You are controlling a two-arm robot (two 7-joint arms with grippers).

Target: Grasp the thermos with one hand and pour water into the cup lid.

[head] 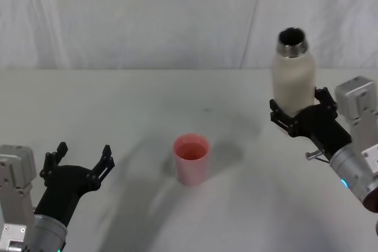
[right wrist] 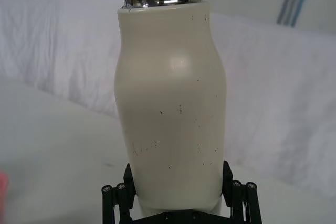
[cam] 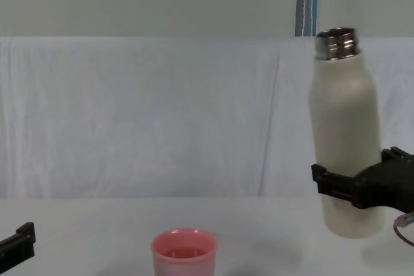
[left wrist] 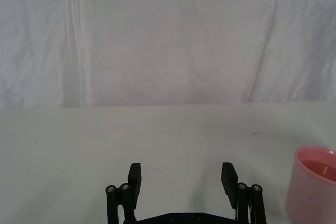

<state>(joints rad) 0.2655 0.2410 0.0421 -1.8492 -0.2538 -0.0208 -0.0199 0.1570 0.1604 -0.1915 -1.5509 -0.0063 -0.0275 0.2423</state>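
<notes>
Right gripper (head: 299, 113): clenched round the lower body of the thermos (head: 292, 81), one finger (right wrist: 122, 195) on each side. The low grip probably leaves the neck free to tip toward a target.

Thermos: upright, cap off, steel neck open at the top. In the chest view it hangs clear of the counter (head: 147, 104), on the robot's right. It looks lifted and ready, with pouring not yet begun.

Cup lid (head: 191, 159): pink, standing mouth up near the counter's middle, well apart from the thermos and to its left. Its inside reads pink; whether it holds water cannot be told.

Left gripper (head: 77, 166): fingers spread, grasping nothing, low at the near left, idle beside the cup lid.
</notes>
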